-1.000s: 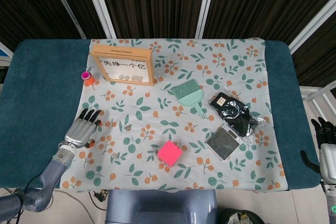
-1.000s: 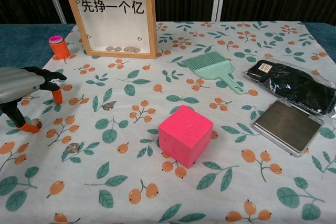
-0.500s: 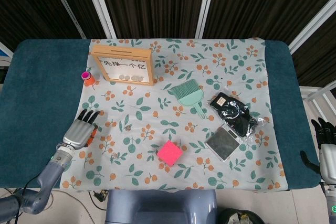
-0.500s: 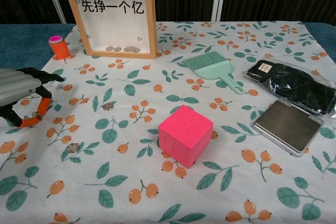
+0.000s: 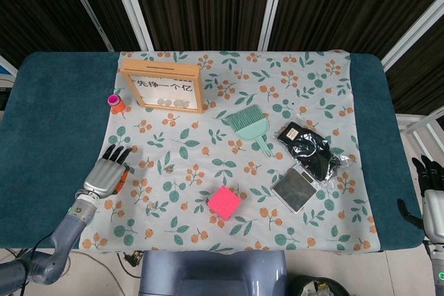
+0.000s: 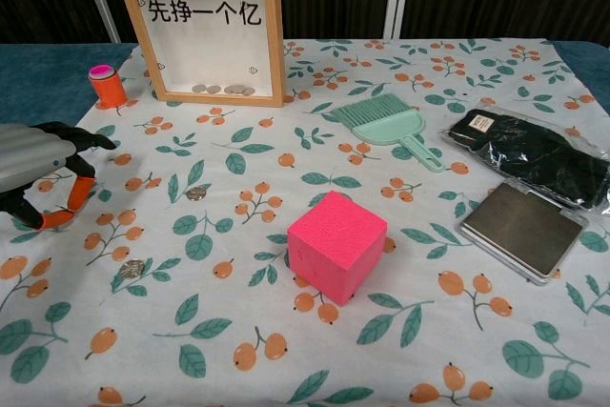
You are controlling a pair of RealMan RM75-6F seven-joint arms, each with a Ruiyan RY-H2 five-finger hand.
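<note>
A coin (image 6: 68, 207) sits pinched between the orange-tipped fingers (image 6: 78, 193) of the left hand (image 6: 33, 171), low over the left edge of the cloth (image 6: 410, 369) on the desk (image 5: 48, 102). Two more coins (image 6: 131, 268) lie just right. The right hand (image 5: 431, 199) hangs off the desk's right edge; whether it is clenched or spread is unclear.

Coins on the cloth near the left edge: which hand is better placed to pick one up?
Left. The left hand hangs over the cloth beside the loose coins. The right hand sits off the table's right edge, far from them.
</note>
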